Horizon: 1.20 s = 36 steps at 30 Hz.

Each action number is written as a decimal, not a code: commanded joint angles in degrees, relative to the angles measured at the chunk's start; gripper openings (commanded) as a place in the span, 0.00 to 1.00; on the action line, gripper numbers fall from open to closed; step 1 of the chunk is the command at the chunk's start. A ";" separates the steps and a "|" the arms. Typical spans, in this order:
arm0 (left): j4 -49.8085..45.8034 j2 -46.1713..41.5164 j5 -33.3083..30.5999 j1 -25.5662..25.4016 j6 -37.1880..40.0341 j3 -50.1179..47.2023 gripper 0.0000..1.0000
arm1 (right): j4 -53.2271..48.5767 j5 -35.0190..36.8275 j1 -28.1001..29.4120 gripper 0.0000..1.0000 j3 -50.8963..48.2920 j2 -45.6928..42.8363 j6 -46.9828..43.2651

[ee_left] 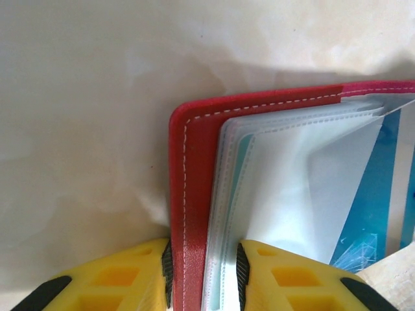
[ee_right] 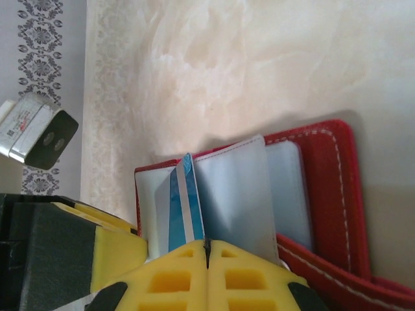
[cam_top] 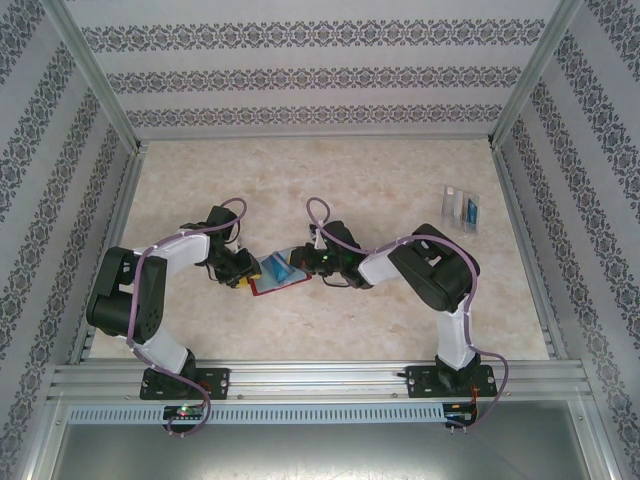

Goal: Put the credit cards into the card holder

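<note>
The right gripper [ee_right: 207, 249] had its jaws pressed flat together at the foot of a teal-blue credit card [ee_right: 185, 204] standing among the clear sleeves [ee_right: 237, 194] of the red wallet [ee_right: 334, 194]; whether it pinched the card could not be told. The left gripper [ee_left: 204, 262] was opening around the wallet's cover edge. The card looked thin, stiff, light and slick, best pinched by an exposed edge, and the card holder [cam_top: 460, 208] sat well apart, far right.

Red wallet [ee_left: 188, 194], blue card [ee_right: 179, 207], marbled beige table [cam_top: 350, 170]
</note>
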 commanded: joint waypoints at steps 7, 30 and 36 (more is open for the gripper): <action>-0.37 1.05 0.65 -0.42 0.12 -0.21 0.34 | 0.83 13.42 7.45 0.00 -3.04 -4.57 -0.45; -1.58 1.99 1.29 -0.42 1.07 0.83 0.35 | -9.96 5.09 2.66 0.32 -2.15 -9.08 -9.06; -1.60 1.76 1.04 -0.37 0.80 0.79 0.35 | -30.65 0.26 1.70 0.38 5.77 -10.19 -19.98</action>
